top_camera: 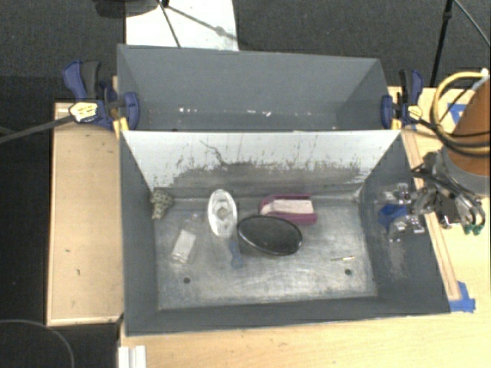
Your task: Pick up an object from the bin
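Observation:
My gripper [404, 215] hangs over the bin's right sloping wall, above and to the right of the things on the floor. Nearest to it lies a purple and pink box [289, 208] near the back of the floor. In front of the box rests a black oval case [268, 236]. Left of the case sits a clear blister pack with a white item inside [222, 211]. A small thin pin-like piece [347, 260] lies on the floor's right part, below and left of the gripper.
Further left lie a small clear vial [182, 245] and a grey crumpled lump [160, 202] in the back left corner. A short blue piece [235, 261] lies in front of the blister pack. The arm enters from the right rim.

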{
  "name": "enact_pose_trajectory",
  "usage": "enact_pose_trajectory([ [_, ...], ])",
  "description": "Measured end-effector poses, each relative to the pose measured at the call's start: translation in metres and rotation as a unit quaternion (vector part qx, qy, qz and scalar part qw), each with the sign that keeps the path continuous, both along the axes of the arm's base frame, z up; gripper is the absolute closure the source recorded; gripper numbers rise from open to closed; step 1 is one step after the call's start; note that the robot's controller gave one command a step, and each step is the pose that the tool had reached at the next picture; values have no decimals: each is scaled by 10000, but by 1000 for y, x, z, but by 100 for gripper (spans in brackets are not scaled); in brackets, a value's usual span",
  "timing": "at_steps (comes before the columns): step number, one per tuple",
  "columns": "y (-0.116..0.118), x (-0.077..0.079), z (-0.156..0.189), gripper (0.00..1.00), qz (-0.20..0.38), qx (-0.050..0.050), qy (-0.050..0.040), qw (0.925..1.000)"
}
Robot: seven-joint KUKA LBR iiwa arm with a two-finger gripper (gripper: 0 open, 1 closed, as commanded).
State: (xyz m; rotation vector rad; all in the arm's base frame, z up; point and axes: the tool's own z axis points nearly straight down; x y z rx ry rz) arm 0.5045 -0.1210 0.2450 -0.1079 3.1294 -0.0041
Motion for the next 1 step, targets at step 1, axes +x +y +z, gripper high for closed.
enact_pose_trajectory([
  [1,-7,33,-2,100,1253,-2,24,9921],
])
